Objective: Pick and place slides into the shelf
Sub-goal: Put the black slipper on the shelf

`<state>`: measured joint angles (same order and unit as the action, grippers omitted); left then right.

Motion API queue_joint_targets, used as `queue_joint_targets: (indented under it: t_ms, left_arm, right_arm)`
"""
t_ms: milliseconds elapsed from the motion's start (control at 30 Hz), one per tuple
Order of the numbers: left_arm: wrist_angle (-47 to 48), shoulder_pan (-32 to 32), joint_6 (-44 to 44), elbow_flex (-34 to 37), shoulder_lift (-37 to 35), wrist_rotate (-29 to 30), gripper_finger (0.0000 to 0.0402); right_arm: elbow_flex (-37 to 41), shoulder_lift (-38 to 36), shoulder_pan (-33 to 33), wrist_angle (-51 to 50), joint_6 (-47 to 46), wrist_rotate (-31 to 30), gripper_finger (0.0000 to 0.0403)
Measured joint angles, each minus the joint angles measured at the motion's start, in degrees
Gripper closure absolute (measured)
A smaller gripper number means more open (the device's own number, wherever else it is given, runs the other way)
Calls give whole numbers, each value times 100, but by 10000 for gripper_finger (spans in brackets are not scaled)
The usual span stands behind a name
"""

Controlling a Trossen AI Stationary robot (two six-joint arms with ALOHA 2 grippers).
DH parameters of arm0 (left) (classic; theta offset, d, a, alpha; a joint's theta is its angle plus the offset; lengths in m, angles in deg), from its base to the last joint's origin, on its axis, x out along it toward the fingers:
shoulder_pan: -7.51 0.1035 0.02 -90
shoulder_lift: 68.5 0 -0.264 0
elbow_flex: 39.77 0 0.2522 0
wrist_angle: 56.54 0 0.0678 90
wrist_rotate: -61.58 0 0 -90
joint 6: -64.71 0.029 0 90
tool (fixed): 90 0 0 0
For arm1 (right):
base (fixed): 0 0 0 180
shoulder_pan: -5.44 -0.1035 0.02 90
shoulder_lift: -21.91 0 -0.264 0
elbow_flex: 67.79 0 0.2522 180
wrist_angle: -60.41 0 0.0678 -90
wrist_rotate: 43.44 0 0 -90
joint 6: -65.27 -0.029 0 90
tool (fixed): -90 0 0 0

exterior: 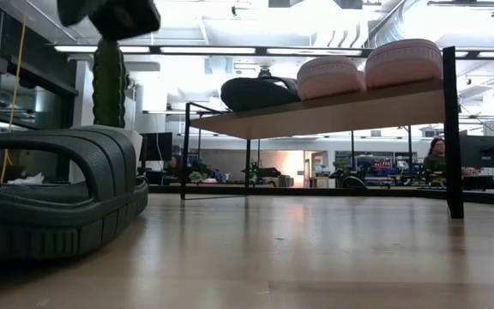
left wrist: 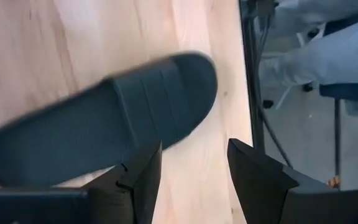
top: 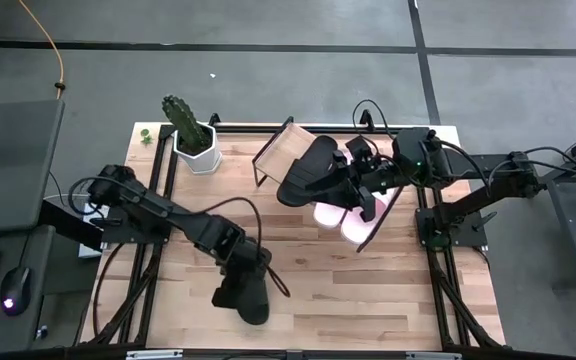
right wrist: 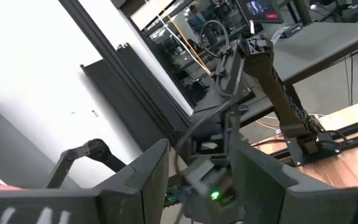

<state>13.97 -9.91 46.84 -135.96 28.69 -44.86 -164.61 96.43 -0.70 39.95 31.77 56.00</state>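
One black slide [left wrist: 98,127] lies sole-down on the table near its front edge [top: 251,298], large at the left of the low view [exterior: 50,202]. My left gripper [left wrist: 194,152] hangs open just above it, pointing steeply down, fingers over the slide's edge, and it shows in the high view [top: 240,280]. The shelf [top: 283,150] stands at the far middle and bears another black slide [top: 306,178] and two pink slides [top: 353,222] on its board [exterior: 333,107]. My right gripper [right wrist: 197,162] waits open and level above the shelf [top: 366,190], holding nothing.
A cactus in a white pot [top: 193,135] stands at the table's far left, beside the shelf. Black frame rails run along the table's left and right sides. Beyond the table's front edge a person's legs and a chair [left wrist: 316,56] show. Bare wood lies between shelf and front edge.
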Motion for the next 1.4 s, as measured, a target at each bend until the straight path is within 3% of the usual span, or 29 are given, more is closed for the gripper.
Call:
queue_joint_targets:
  t_ms: [100, 233, 433, 867, 1400]
  left_arm:
    - [-526, 178, -38, 588, -298, -192, 229]
    - [-1197, 441, -77, 1307, -596, -879, 229]
    - [-1408, 631, 108, 1788, -645, -1722, 229]
    - [-2319, 705, 15, 2680, -640, -1562, 229]
    - [-3131, 705, -210, 2905, -612, -1286, 229]
  right_arm:
    - [0, 0, 1, 9, 0, -73, 242]
    - [0, 0, 1, 11, -9, -231, 242]
    - [0, 0, 41, 30, -11, -258, 242]
    - [0, 0, 242, 52, -211, -493, 242]
    - [2, 2, 241, 52, -210, -646, 242]
